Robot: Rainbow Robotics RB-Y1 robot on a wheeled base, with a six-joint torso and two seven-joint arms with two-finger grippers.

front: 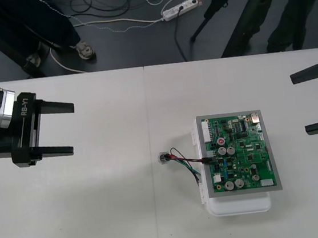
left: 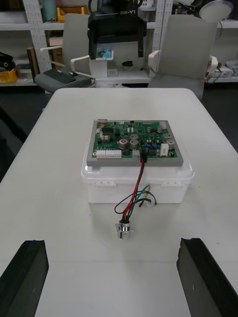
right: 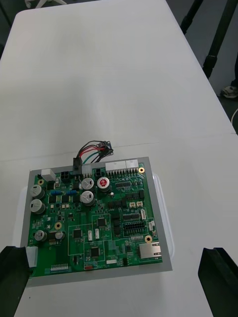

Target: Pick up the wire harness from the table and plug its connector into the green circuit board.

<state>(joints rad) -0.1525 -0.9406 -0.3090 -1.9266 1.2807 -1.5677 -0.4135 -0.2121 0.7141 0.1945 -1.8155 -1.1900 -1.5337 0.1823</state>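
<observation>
You have the wire harness (front: 184, 161) with its black plug (front: 208, 160) seated at the left edge of the green circuit board (front: 240, 153), wires trailing to the metal socket (front: 163, 158) on the table (front: 101, 217), while the left gripper (front: 72, 128) and right gripper (front: 300, 103) hang empty far to its left and off its right side, fingers spread wide.

Green circuit board (front: 240, 153), grey frame (left: 111, 162), white base (front: 238, 206) beneath. Red, black, green harness wires (front: 186, 162); silver socket (left: 125, 230). Plain pale desk (front: 101, 217). Black-fingered left hand (front: 73, 128), right hand (front: 299, 103).
</observation>
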